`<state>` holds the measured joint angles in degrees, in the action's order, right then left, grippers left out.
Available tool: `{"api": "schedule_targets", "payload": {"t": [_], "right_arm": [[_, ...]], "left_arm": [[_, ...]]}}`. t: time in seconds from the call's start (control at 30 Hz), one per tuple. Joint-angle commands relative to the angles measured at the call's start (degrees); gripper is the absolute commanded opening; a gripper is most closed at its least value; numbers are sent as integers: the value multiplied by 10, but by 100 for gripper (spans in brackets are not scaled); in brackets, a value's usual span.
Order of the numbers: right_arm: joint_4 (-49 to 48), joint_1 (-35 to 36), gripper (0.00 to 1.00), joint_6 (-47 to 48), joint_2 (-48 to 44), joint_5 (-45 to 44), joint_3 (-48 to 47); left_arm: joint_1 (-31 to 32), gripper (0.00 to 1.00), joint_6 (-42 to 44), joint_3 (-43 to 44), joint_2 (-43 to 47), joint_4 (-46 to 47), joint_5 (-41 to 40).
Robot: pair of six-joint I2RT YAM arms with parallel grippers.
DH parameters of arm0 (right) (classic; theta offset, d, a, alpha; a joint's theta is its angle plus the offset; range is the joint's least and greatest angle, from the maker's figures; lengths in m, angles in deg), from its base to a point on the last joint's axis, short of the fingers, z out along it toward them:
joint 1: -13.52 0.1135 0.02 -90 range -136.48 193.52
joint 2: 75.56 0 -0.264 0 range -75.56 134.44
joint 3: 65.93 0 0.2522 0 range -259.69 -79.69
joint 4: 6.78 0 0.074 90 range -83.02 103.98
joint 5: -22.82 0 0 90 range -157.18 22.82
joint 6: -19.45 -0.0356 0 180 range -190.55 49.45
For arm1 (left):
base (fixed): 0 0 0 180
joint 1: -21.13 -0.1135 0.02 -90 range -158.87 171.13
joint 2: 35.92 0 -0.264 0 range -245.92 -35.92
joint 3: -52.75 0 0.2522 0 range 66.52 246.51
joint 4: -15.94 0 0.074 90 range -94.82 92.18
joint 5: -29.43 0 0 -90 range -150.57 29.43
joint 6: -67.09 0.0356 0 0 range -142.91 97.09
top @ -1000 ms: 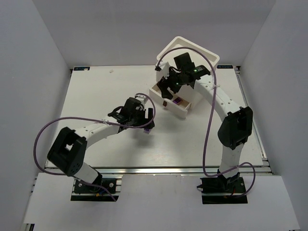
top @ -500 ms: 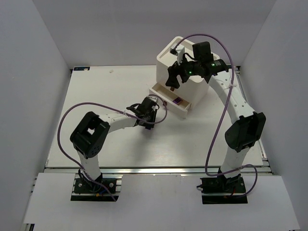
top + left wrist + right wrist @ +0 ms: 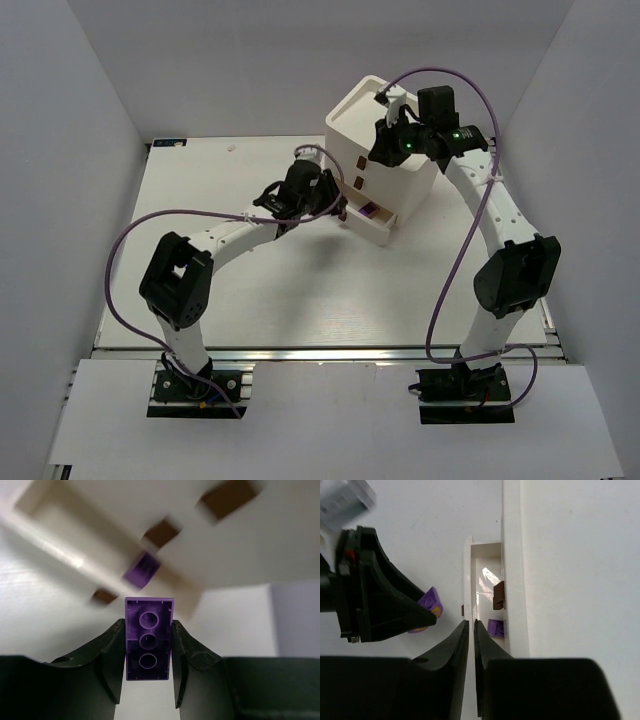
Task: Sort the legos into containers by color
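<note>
My left gripper [image 3: 148, 625] is shut on a purple lego [image 3: 149, 637], gripped by its long sides. It hangs just left of a low white container [image 3: 385, 232]. In that container lies another purple lego [image 3: 368, 210], which the right wrist view also shows [image 3: 496, 628]. Behind it stands a taller white container stack [image 3: 375, 110] with brown marks [image 3: 357, 184] on its side. My right gripper [image 3: 380, 150] hovers over the stack's front left edge. Its jaws are almost together with nothing between them. From the right wrist I see the held lego [image 3: 431, 601] in the left fingers [image 3: 385, 600].
The white table [image 3: 220, 180] stretches left and forward of the containers. Grey walls close in the sides and back. Purple cables loop from both arms, one arching over the tall stack [image 3: 440, 75].
The left arm swung from mid-table up and right to the low container, carrying the purple lego. The tall container stayed as it was. The right gripper rose over it and closed.
</note>
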<state>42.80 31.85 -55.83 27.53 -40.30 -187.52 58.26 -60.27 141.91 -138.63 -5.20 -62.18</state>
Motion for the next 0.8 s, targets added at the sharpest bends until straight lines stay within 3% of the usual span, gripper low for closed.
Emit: {"api": "schedule_targets", "payload": {"t": [0.0,0.3,0.63,0.73,0.77], "right_arm": [[-32,-14,14,-28,-33,-13,8],[-69,-35,19,-45,-70,-11,41],[-92,-42,25,-48,-99,-9,90],[-89,-45,30,-48,-97,-4,90],[-87,-46,32,-47,-97,0,89]], "left_arm": [[-14,4,-110,49,-18,107,29],[-19,6,-241,159,-114,121,-44],[-19,10,-312,156,-133,105,-68],[-19,21,-322,157,-145,98,-66],[-19,32,-323,157,-147,100,-64]]}}
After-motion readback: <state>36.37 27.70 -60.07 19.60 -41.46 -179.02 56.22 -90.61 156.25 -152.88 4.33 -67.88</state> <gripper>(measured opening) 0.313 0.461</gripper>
